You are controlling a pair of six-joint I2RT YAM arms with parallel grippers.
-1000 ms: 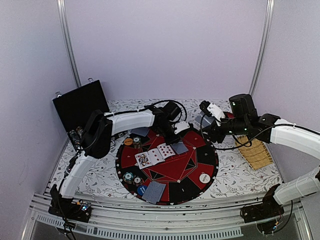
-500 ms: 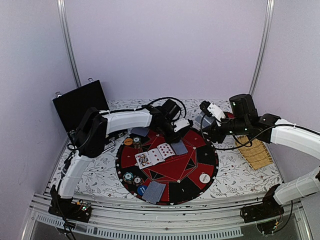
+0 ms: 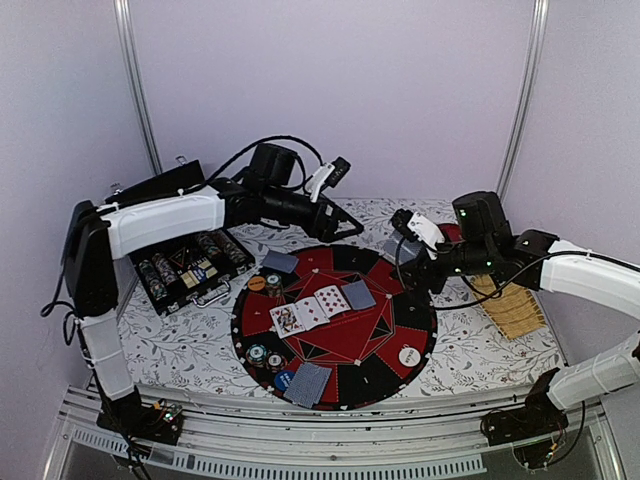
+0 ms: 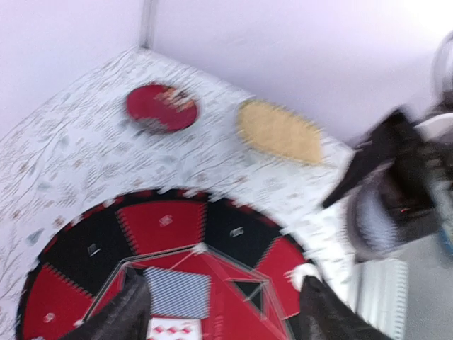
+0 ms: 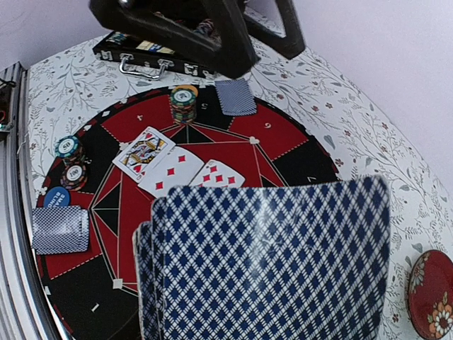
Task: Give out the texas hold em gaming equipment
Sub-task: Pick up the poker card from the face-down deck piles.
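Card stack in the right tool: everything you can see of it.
The card stack shows backs in a blue diamond lattice, corners rounded. Several cards, slightly fanned, extra edges showing at its left. The right tool grips it, backs facing the wrist camera, raised over the far right edge of the round mat, touching nothing else visible.

Holds the left arm (image 3: 160, 220) stretched across from 9 o'clock, with the left hand (image 3: 333, 178) raised at 12 o'clock in the top view, fingers (image 4: 127, 304) spread wide and gripping nothing. Reaches in from 3 o'clock with the right arm (image 3: 590, 275), the right hand (image 3: 410, 240) low at 2 o'clock and clamped on fanned playing cards (image 5: 269, 262).
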